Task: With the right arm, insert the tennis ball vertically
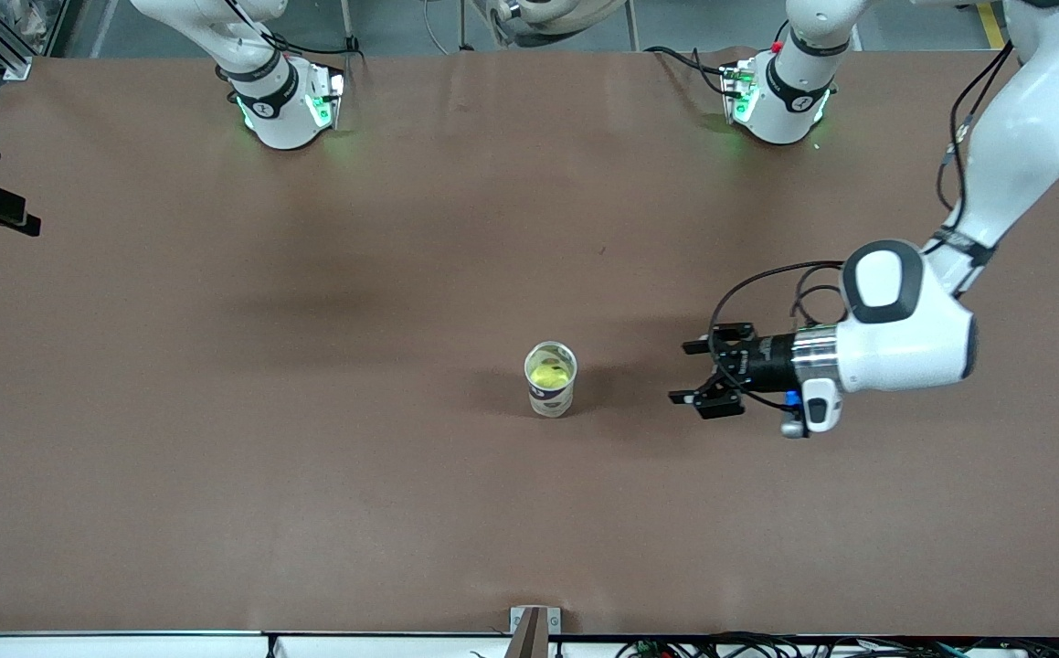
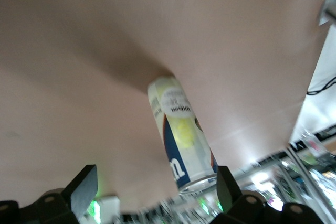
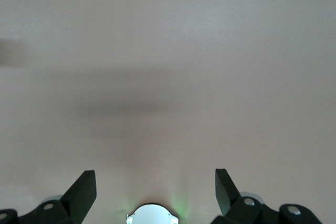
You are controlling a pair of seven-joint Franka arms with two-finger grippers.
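Front view: tennis ball (image 1: 550, 373) sits inside the upright can (image 1: 550, 379) mid-bench. Left tool (image 1: 697, 373), spread wide and empty, hangs beside the can; right tool (image 3: 155, 188), also spread, waits well apart.

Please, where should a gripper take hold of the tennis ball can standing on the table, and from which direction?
Grip the can on its round side wall, about mid-height, coming in level from the left arm's end, probably. It stands upright with an open top, and the open left gripper already faces it from there.
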